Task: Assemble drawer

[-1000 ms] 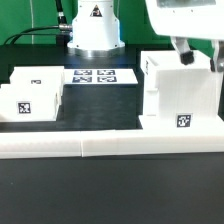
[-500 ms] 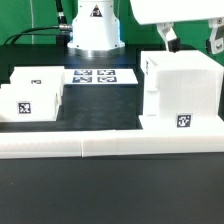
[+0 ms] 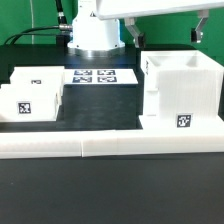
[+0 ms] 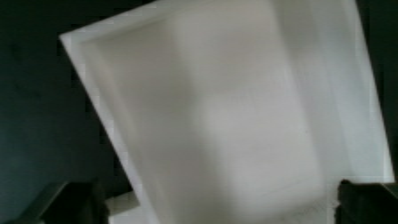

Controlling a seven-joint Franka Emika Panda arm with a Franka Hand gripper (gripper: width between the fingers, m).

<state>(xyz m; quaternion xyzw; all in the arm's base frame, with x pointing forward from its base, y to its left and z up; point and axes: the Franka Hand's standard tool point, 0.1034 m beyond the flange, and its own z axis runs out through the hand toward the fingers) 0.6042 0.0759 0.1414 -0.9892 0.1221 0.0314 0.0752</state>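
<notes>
At right of the exterior frame: drawer housing (image 3: 182,95), upright against the border rail (image 3: 110,146), standing free; gripper (image 3: 168,40), lower a moment ago, now lifted clear above it, jaws spread wide, empty; placement apparently done; smaller tray (image 3: 30,97), at left, likely next.

dark tabletop (image 3: 110,195) fills the view, matte black with a faint sheen up front. a long low white rail (image 3: 60,147) runs right across it. further back, the marker board (image 3: 103,76) lies flat. at the exterior view's left a black cable (image 3: 40,30) loops before a pale greenish backdrop (image 3: 20,14). light's soft, even.
</notes>
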